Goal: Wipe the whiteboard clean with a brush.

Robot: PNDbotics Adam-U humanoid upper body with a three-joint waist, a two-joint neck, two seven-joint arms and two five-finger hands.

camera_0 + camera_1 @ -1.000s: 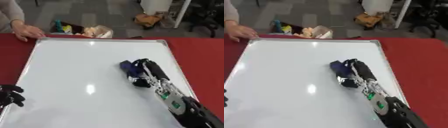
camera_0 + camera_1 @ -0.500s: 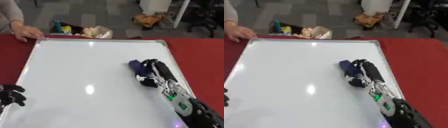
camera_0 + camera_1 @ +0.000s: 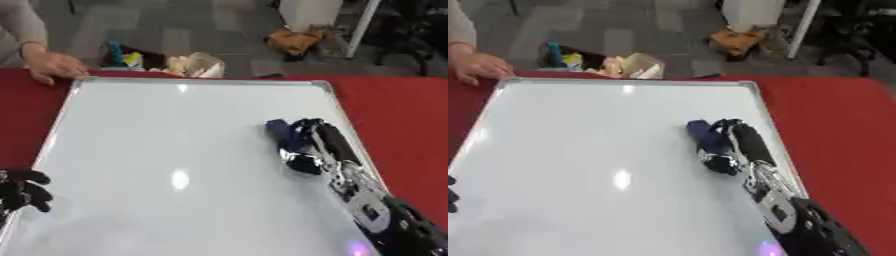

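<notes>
A large whiteboard (image 3: 166, 145) lies flat on the red table and its surface looks blank white. My right hand (image 3: 322, 144) rests on the board's right side, fingers curled round a dark blue brush (image 3: 287, 141) pressed to the surface. My left hand (image 3: 21, 190) shows at the lower left edge by the board's left rim, its fingers curled and holding nothing. A person's hand (image 3: 52, 65) holds the board's far left corner.
Red table (image 3: 402, 125) surrounds the board on the left and right. Beyond the far edge, on the floor, lie a bag with colourful items (image 3: 131, 57) and an orange-brown object (image 3: 293, 40). A white post (image 3: 363, 27) stands at the back right.
My right hand has slid the brush to the right across the board. The left hand and the person's hand have stayed put.
</notes>
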